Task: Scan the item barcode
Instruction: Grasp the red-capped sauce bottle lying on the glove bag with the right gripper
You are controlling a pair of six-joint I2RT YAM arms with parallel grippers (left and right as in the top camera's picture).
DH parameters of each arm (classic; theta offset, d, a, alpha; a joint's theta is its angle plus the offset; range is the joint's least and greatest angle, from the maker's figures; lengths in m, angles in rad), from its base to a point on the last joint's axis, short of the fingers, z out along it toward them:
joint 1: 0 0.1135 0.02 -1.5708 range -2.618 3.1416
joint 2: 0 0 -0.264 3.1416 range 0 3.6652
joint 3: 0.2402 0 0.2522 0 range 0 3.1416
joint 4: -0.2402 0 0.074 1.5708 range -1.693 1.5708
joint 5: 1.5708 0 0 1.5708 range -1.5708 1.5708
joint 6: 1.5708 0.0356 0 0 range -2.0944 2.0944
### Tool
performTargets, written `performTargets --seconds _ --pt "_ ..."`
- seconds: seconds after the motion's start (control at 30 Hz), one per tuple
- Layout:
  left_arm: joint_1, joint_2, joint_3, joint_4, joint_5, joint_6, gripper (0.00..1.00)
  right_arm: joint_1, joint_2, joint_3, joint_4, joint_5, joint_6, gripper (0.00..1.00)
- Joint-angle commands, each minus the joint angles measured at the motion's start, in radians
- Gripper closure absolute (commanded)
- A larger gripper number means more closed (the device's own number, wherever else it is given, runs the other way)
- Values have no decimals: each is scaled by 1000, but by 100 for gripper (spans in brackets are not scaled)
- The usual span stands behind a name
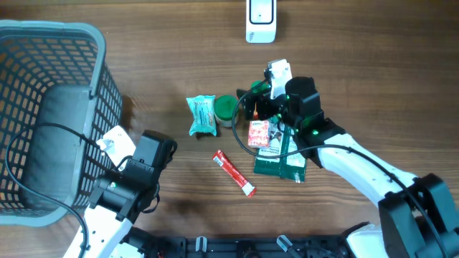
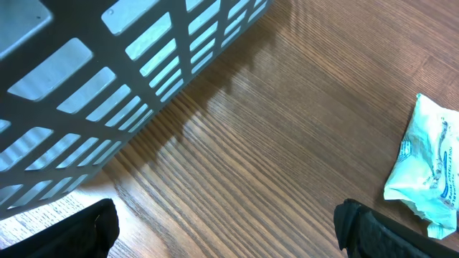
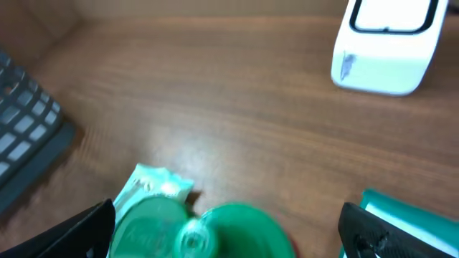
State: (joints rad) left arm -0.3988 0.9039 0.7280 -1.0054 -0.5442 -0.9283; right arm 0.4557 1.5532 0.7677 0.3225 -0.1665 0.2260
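Green round tub on table, white scanner beyond

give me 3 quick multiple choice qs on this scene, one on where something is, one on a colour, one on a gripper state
1. Where does the white scanner stand?
a) at the far edge of the table
b) at its near edge
c) at its left edge

2. What colour is the stick packet that lies on its own?
a) blue
b) red
c) yellow

3. How is the right gripper?
a) shut on nothing
b) shut on a packet
c) open

Key:
1 a, the overhead view shows it at the far edge, opposite the arms.
2 b, its wrapper is plainly red.
3 c, its wrist view shows both fingers spread wide, with the green round item low between them.
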Motion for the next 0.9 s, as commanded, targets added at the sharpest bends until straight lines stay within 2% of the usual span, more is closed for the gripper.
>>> performTargets --seconds 0.0,0.07,0.13,0.27,0.43,0.57,0.87 --pt "5 -7 -5 0 -3 8 0 7 35 12 33 39 28 7" --pt "5 -7 -5 0 -3 8 0 8 49 12 25 21 40 19" --pt "5 -7 -5 0 -3 8 0 8 67 12 24 1 54 23" --pt "5 -7 -5 0 -3 8 0 8 78 12 24 1 126 40" --pt "5 -7 -5 0 -3 8 0 6 50 12 7 -120 138 52" --pt "5 -7 -5 0 -3 8 0 -3 -13 12 -66 -198 84 53" --pt "5 -7 -5 0 -3 8 0 -58 -235 12 -332 -156 -63 53"
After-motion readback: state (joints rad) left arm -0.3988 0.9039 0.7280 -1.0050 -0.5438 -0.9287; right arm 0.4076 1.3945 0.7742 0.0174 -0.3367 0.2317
